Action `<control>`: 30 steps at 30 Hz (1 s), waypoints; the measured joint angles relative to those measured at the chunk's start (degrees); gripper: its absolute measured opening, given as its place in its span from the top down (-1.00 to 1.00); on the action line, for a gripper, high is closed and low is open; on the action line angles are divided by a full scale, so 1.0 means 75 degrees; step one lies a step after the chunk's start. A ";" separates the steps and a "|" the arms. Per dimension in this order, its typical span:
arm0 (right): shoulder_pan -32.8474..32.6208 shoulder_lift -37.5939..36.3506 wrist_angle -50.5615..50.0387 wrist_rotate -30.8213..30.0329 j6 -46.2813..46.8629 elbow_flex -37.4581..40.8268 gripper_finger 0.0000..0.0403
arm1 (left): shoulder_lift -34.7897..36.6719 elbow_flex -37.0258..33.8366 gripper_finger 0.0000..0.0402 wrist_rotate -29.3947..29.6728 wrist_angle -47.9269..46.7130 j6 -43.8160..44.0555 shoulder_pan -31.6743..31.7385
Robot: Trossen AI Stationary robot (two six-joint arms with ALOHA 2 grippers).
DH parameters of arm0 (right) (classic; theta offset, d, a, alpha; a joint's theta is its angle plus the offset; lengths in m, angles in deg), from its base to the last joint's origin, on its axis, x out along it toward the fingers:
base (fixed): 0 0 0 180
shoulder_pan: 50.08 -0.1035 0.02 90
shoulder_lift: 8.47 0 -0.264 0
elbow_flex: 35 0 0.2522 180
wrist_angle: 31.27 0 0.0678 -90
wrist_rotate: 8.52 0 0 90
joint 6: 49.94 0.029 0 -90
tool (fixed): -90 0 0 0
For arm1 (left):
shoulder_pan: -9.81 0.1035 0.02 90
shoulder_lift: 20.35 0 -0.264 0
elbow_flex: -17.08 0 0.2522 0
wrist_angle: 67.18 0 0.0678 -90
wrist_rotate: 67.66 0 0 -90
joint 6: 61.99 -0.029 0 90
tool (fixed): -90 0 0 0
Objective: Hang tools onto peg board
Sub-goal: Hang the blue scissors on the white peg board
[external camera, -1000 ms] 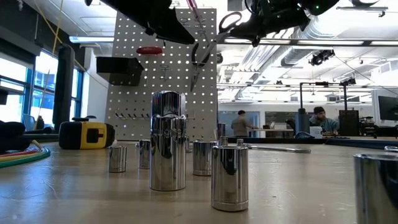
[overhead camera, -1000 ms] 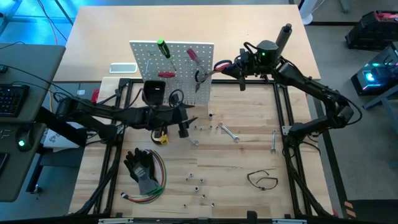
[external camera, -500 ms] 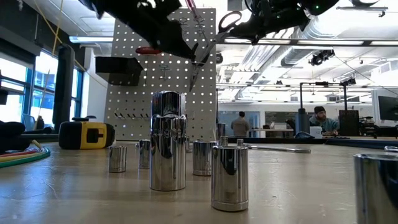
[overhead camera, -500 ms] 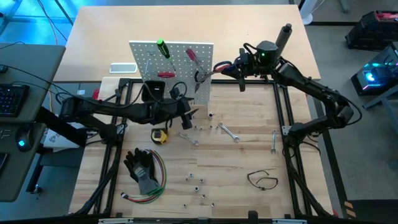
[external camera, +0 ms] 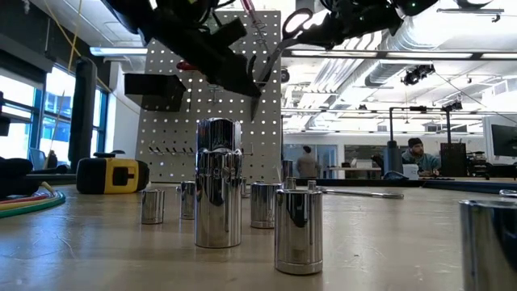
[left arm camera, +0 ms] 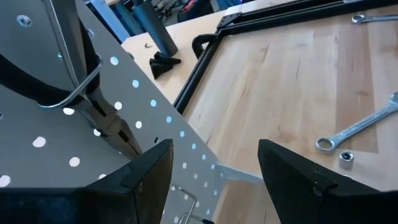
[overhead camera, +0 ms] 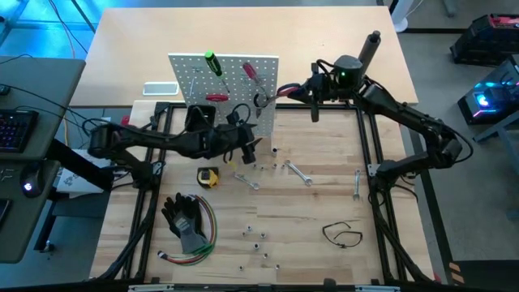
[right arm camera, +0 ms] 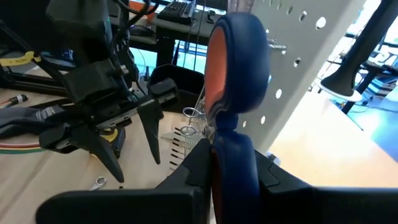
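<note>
Right gripper (overhead camera: 293,89) is clamped on the red-and-blue handle loop of the scissors (overhead camera: 280,90), holding them high against the right edge of the peg board (overhead camera: 235,69); in the right wrist view that loop (right arm camera: 236,68) sits pinched between its 2 fingers, and the low view shows the scissors (external camera: 279,44) hanging point-down in front of the board's upper right corner. The left gripper (overhead camera: 250,151) hovers just in front of the board's lower right part with its 2 fingers spread apart and nothing between them; the left wrist view looks past those fingers (left arm camera: 149,168) at the perforated panel, close by.

The peg board stands upright at the back of the wooden tabletop (overhead camera: 324,203). On its face hang a green-handled screwdriver (overhead camera: 213,62), a red-handled screwdriver (overhead camera: 250,73) and a short red-handled tool (overhead camera: 216,96), with a small black bin (overhead camera: 199,118) at its lower left.

On the tabletop, a yellow tape measure (overhead camera: 208,176) lies just in front of the board. 3 silver wrenches are spread to the right of it: 1 near the left gripper (overhead camera: 246,181), 1 further right (overhead camera: 299,173), and 1 beside the frame rail (overhead camera: 357,185). A pair of black-framed glasses (overhead camera: 342,234) lies near the front right. Small metal sockets (overhead camera: 258,239) are scattered at front centre; the low view shows them as shiny cylinders (external camera: 218,182). Black gloves (overhead camera: 183,217) and a bundle of coloured wires (overhead camera: 203,243) rest at front left.
</note>
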 joint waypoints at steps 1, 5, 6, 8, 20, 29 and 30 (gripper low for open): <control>-0.0022 0.0000 0.0016 -0.0009 -0.0018 -0.0002 0.84 | -0.0035 0.0000 -0.14 0.0001 0.0044 0.0003 0.0024; -0.0046 0.0000 0.0026 -0.0016 -0.0072 -0.0003 0.84 | -0.0072 0.0000 -0.14 0.0157 0.0152 0.0206 0.0108; -0.0054 0.0000 0.0026 -0.0019 -0.0072 -0.0003 0.84 | -0.0083 0.0003 -0.14 0.0340 0.0245 0.0316 0.0110; -0.0061 -0.0003 0.0024 -0.0023 -0.0075 -0.0003 0.84 | -0.0095 0.0000 -0.13 0.0791 0.0304 0.0389 0.0110; -0.0091 -0.0431 -0.0596 -0.0068 -0.0380 -0.0017 0.84 | -0.0567 0.0006 0.15 0.2287 0.1449 0.0446 -0.0448; -0.0392 -0.0747 -0.1084 -0.0288 -0.0610 -0.0017 0.84 | -0.1143 0.0003 0.19 0.3510 0.2349 -0.0052 -0.0794; -0.0431 -0.0804 -0.1096 -0.0416 -0.0620 -0.0017 0.84 | -0.1153 0.0003 0.19 0.3527 0.2330 -0.0010 -0.0796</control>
